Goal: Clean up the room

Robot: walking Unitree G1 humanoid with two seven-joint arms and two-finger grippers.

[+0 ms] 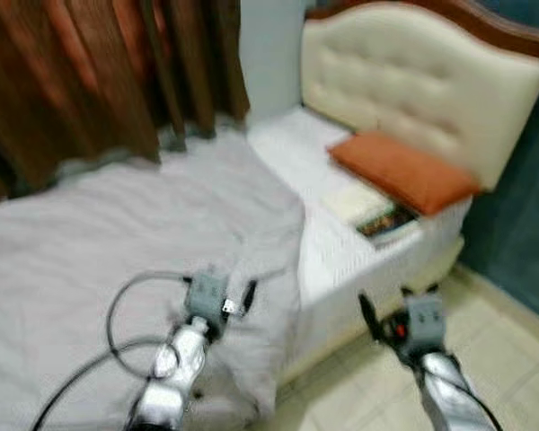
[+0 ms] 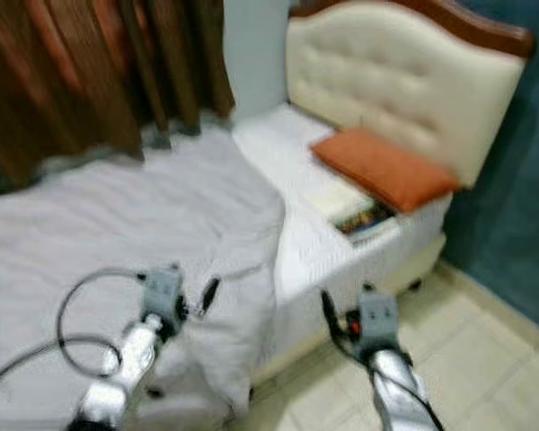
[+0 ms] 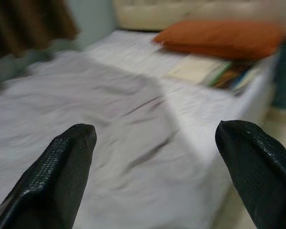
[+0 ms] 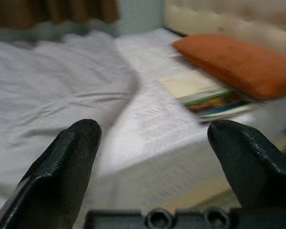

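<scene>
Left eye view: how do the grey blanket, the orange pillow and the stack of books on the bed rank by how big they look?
Largest to smallest, as they look here:
1. grey blanket
2. orange pillow
3. stack of books
The blanket lies nearer the camera, but it looks far larger anyway.

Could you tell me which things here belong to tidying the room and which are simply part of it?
Part of the job:
- rumpled grey blanket spread over the bed
- books lying on the mattress beside the pillow
- orange pillow by the headboard
- left gripper and right gripper, both open, holding nothing

Just there:
- padded headboard
- brown curtains
- tiled floor
</scene>
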